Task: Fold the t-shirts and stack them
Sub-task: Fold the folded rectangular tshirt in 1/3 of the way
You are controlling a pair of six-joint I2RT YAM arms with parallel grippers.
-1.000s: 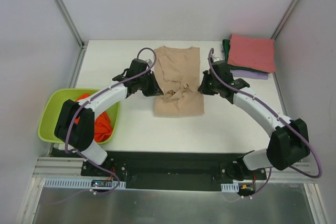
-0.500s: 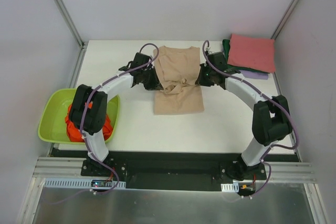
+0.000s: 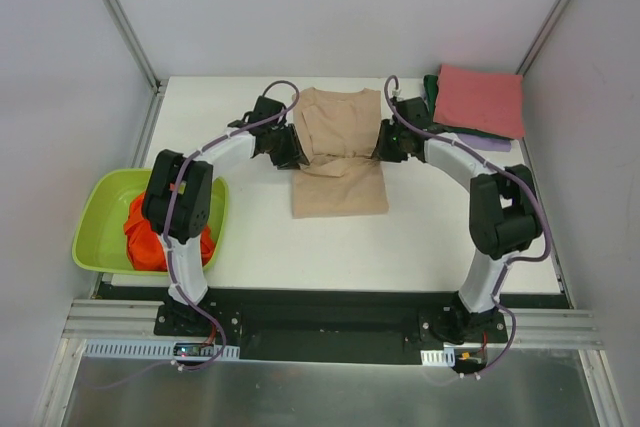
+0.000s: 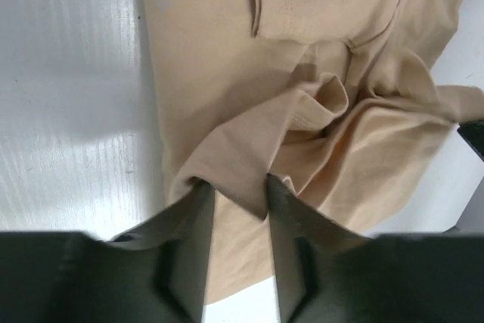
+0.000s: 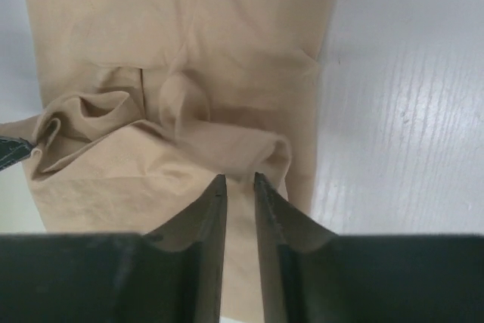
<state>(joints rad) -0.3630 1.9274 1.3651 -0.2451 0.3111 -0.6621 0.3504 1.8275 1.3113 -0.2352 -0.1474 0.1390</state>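
The beige t-shirt [image 3: 340, 192] lies lengthwise in the middle of the white table, bunched into a crosswise ridge about halfway up. My left gripper [image 3: 291, 151] is at its left edge and is letting go of a raised fold of the beige cloth [image 4: 249, 149], as the left wrist view [image 4: 234, 183] shows. My right gripper [image 3: 384, 149] is at the shirt's right edge, letting go of a fold of the same shirt [image 5: 249, 149] in the right wrist view [image 5: 240, 178]. An orange t-shirt [image 3: 140, 239] lies crumpled in the basin.
The lime-green basin [image 3: 92, 209] sits at the table's left edge, partly behind my left arm. At the far right corner is a stack of folded shirts: pinkish-red [image 3: 482, 99] on top, dark green [image 3: 431, 93] and lavender [image 3: 478, 143] below. Frame posts rise at the two back corners.
Both grippers have moved toward the far side of the table, dragging the bunched ridge of the beige shirt up with them. Both arms have stretched out further.
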